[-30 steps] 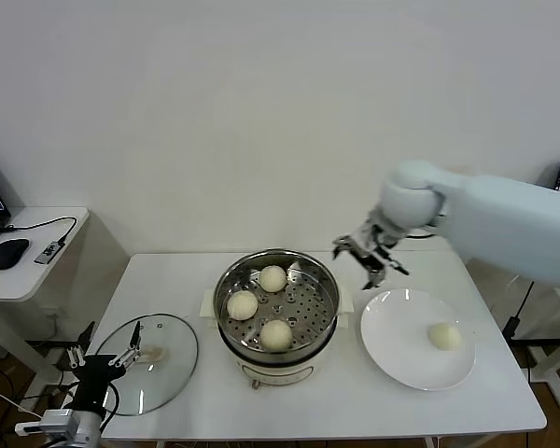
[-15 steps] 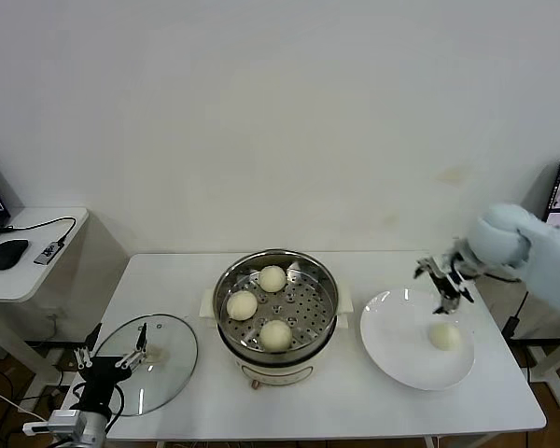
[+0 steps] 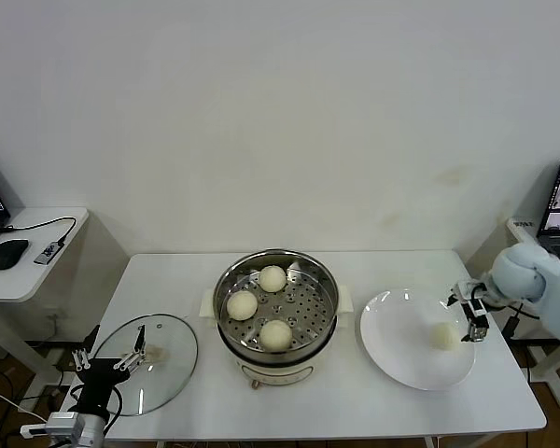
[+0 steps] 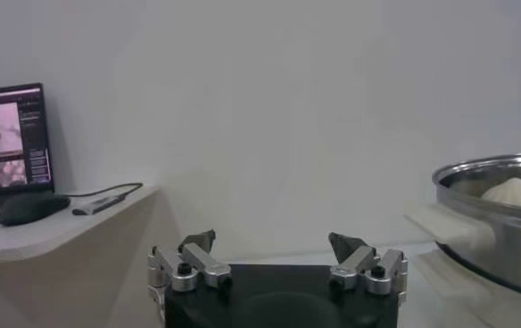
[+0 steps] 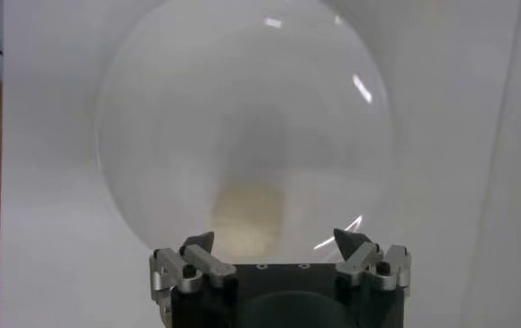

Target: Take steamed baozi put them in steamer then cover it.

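I see the right tool with fingers wide, holding nothing, at the 3 o'clock rim of the plate, just beside the last steamed baozi. Three baozi lie inside the steamer at the desk centre. The left tool, also wide, hovers at the glass lid, at 9 o'clock from the steamer.

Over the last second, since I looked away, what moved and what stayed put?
The right gripper swung empty from beside the steamer out to the plate's right edge, open beside the last baozi. Three baozi in the steamer, the glass lid and the left gripper stayed put.
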Action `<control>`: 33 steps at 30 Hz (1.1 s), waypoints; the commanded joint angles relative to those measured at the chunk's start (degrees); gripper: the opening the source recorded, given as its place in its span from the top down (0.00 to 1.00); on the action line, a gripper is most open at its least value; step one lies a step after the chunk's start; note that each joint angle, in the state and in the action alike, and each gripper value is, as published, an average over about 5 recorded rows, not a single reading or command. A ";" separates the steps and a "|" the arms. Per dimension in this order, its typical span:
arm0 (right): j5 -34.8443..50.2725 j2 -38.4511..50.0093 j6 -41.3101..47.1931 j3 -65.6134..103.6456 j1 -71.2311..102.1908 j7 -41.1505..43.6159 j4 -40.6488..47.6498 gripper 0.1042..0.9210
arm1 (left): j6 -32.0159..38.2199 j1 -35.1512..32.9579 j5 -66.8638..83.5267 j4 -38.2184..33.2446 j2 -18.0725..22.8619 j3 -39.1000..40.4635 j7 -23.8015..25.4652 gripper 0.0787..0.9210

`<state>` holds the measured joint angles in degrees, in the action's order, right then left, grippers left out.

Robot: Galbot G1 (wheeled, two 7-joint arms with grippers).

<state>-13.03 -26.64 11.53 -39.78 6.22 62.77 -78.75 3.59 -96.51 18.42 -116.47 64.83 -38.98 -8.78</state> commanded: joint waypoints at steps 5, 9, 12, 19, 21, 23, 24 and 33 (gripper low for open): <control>-2.74 -2.91 0.18 5.45 7.89 -1.02 4.90 0.12 | -0.15 -0.04 0.36 0.08 0.07 -0.05 0.02 0.12; -2.84 -4.23 0.24 6.50 8.41 -2.39 5.74 0.12 | -0.41 -0.13 0.93 0.14 -0.11 -0.06 0.02 0.12; -3.31 -5.23 0.20 6.79 8.33 -2.83 6.30 0.12 | -0.37 -0.14 0.73 0.24 -0.11 -0.29 0.00 0.12; -4.20 -6.53 0.49 6.93 8.63 -3.20 7.18 0.13 | -0.35 -0.17 0.43 0.09 0.08 -0.49 -0.04 0.12; -4.30 -6.57 0.73 6.90 8.88 -3.31 7.13 0.14 | -0.35 -0.16 0.40 0.10 0.13 -0.49 -0.05 0.12; -4.37 -6.57 0.86 6.93 9.02 -3.32 7.08 0.17 | -0.36 -0.12 0.40 0.14 0.17 -0.47 -0.06 0.12; -4.43 -6.58 0.85 6.97 9.05 -3.30 7.08 0.18 | -0.35 -0.09 0.39 0.18 0.20 -0.45 -0.07 0.12; -4.28 -6.39 1.09 7.06 8.52 -3.48 6.53 0.33 | -0.35 -0.10 0.44 -0.09 0.26 -0.44 -0.17 0.12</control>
<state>-17.18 -32.59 12.36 -33.01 14.48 59.69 -72.26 3.31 -96.57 18.71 -116.35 65.12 -39.42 -8.89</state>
